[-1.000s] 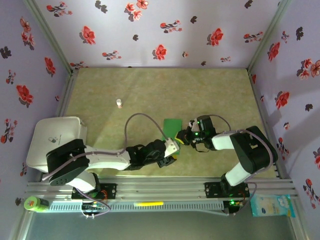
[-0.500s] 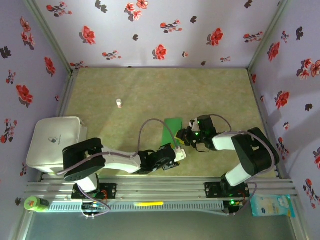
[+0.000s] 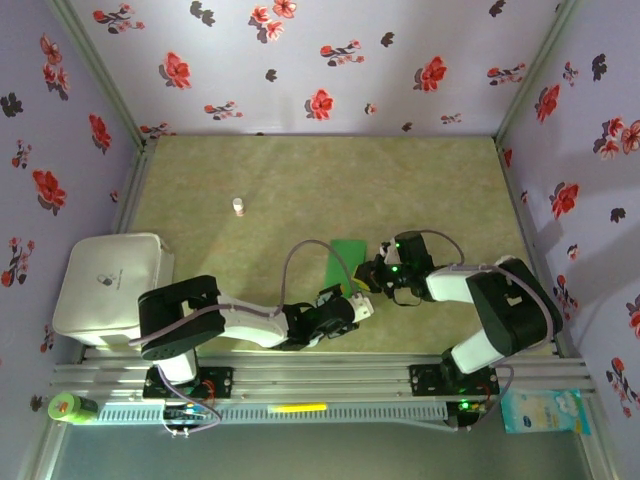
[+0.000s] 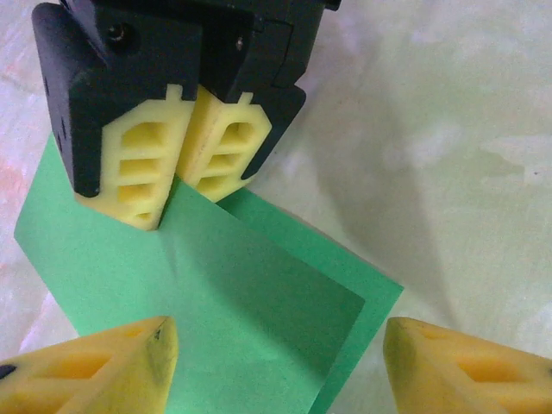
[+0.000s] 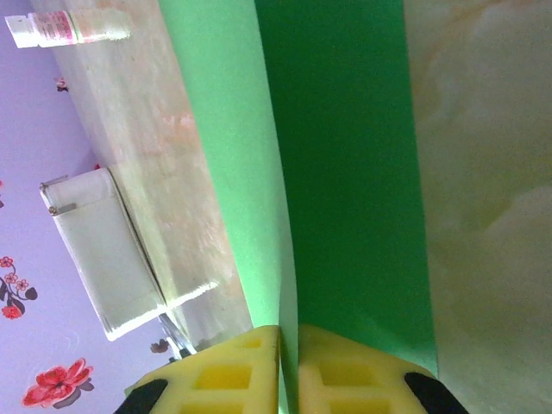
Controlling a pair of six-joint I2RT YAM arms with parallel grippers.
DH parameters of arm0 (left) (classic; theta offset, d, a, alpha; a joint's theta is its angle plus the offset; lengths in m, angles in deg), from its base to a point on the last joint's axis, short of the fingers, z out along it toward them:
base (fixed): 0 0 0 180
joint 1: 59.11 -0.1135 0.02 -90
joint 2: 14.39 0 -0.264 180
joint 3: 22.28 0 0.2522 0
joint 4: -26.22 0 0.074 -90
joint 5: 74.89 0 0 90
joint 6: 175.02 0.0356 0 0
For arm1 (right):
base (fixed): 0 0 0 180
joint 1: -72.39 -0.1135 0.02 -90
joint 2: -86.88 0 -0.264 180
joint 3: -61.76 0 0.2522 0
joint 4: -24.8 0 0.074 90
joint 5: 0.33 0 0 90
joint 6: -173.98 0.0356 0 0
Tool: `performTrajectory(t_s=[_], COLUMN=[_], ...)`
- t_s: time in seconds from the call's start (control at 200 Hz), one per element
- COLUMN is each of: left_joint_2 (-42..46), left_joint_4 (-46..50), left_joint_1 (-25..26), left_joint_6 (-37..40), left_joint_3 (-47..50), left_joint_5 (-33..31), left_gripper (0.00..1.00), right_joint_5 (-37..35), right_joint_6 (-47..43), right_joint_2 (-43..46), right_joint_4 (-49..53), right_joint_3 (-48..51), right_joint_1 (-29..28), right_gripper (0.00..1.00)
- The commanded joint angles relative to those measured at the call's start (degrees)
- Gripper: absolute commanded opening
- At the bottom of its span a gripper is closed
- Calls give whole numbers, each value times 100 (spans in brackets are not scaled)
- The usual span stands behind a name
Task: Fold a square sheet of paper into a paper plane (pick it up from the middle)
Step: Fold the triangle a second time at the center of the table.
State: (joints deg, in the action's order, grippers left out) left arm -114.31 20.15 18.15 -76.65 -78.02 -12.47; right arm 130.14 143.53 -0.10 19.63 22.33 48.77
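Lilac floral walls [image 3: 330, 60] w/ beige mottled tabletop [image 3: 300, 170], white box [image 3: 110, 285] left.

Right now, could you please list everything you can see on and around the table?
sheet of paper: one, bright green, middle of the table, partly folded
small bottle: one, white, far-left part of the table, standing alone
box: one, white, at the table's left edge
packet: one, white and blue, beyond the near-right corner
table: one, pale mottled beige
walls: three, lilac with red flowers, around the table
left pincer: one, yellow fingers, open over the paper's near edge
right pincer: one, yellow fingers in a black body, shut on the paper's raised flap
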Motion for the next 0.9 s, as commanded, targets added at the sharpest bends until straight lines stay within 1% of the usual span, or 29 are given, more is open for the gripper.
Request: performTrajectory(t_s=[0.0,0.14,0.29,0.56,0.66,0.82,0.895], left_joint_2=[-149,-203,-242,-130,-76,-63,-36], left_joint_4=[-292,-397,-442,-486,-486,-442,-459], left_joint_1=[58,68,74,128,140,139,136], left_joint_6=[100,104,122,121,94,11,-31], left_joint_3=[-163,-180,-197,-106,-71,-31,4], left_joint_5=[-338,-442,-567,-607,-603,-582,-581], left_gripper=[65,64,62,54,48,33,28], right_joint_5=[-92,-100,-134,-239,-267,-305,-330], right_joint_6=[-128,-128,-136,-172,-172,-183,-198], right_joint_2=[133,139,168,215,219,212,208], right_joint_4=[163,178,224,339,350,389,426], right_joint_3=[-131,-122,-118,-114,-125,-131,-149], right_joint_1=[5,4,6,6,2,6,6], right_gripper=[12,16,22,26,26,26,25])
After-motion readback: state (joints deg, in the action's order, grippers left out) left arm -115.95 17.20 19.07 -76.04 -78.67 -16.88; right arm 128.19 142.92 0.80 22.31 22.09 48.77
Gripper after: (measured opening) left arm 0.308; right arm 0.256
